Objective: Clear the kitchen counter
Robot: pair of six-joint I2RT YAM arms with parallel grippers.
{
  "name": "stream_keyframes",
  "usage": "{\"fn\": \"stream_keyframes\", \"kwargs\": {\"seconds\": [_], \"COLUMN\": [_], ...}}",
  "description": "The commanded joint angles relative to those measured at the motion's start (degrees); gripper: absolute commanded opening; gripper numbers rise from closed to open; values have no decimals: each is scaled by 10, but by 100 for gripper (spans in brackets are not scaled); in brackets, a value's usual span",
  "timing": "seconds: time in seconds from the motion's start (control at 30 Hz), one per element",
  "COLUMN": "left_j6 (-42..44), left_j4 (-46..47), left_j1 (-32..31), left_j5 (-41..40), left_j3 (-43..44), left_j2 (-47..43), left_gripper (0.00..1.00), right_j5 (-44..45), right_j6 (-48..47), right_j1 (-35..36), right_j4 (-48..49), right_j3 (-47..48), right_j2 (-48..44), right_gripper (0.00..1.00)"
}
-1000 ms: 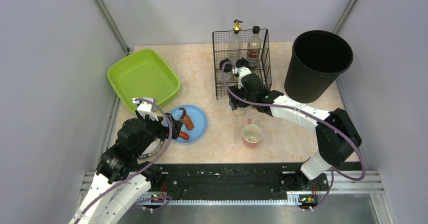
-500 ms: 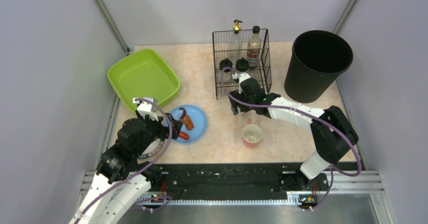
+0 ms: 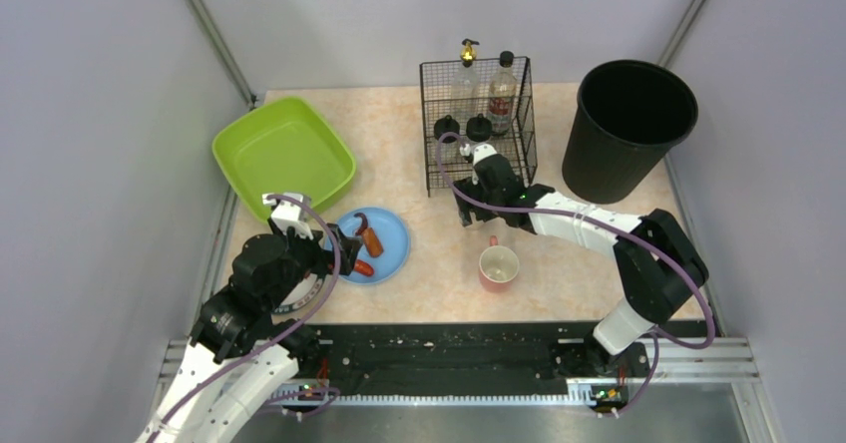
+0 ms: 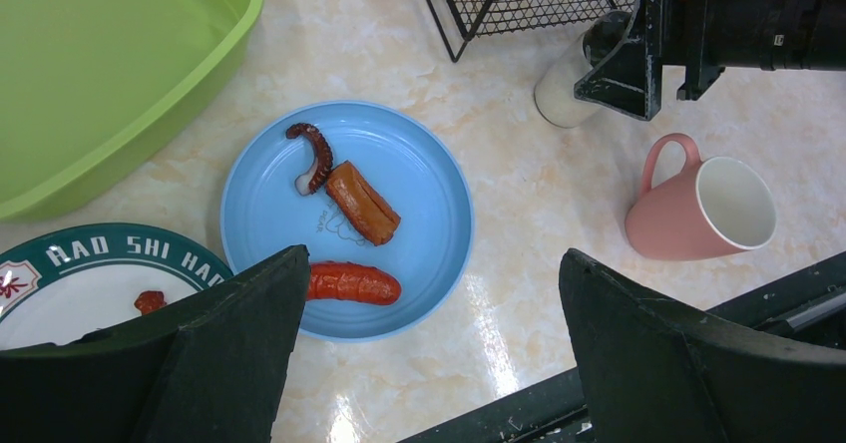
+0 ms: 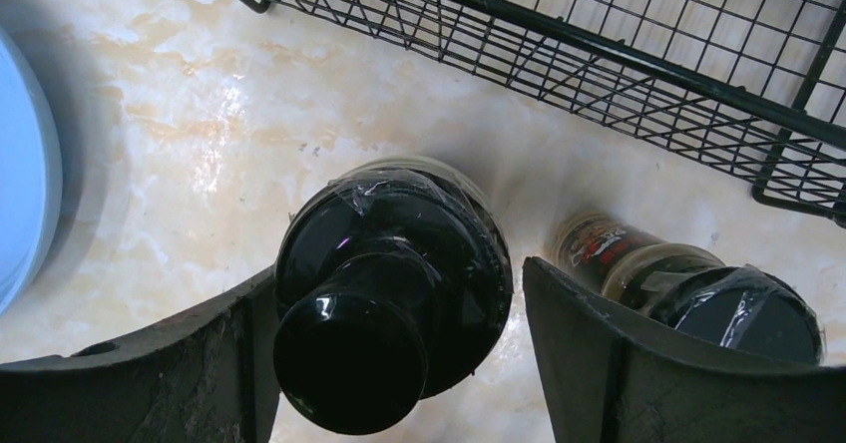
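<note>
**Surface inspection: left hand open over plate, right hand astride jar**

The surface [image 3: 399, 134], a mottled beige-pink top, fills the workspace ahead of both arm bases and carries every item noted below.

Left hand [image 4: 434, 258]: released, jaws spread wide, nothing between them. It hangs above the near edge of a blue plate [image 4: 439, 194]. The plate holds two sausage pieces [image 4: 364, 204] and a dark curled scrap [image 4: 314, 154]. A white plate with a green lettered rim [image 4: 60, 293] lies just beside the blue one. A lime-green tub [image 4: 100, 64] sits behind both.

Right hand [image 5: 396, 278]: its fingers stand on either side of a black-capped jar [image 5: 399, 243], which rests on the surface. I cannot tell whether they are pressing it. A second black-capped jar [image 5: 698, 293] sits just outside the right-side finger.

A wire basket [image 3: 477, 154] stands just behind the jars with bottles inside. A pink mug [image 4: 698, 214] stands upright near the right hand, and a black bin [image 3: 629, 129] occupies the far right corner.
</note>
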Motion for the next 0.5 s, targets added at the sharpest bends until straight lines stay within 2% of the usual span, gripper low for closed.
{"fn": "stream_keyframes", "kwargs": {"seconds": [0.0,0.47], "left_j6": [6,6], "left_j4": [20,19], "left_j1": [0,0], "left_j5": [0,2], "left_j3": [0,0], "left_j2": [-4,-2], "left_gripper": [99,99], "right_j5": [16,19], "right_j6": [3,4], "right_j1": [8,8], "right_j4": [14,18], "right_j3": [20,39], "right_j2": [-24,-30], "right_gripper": [79,79]}}
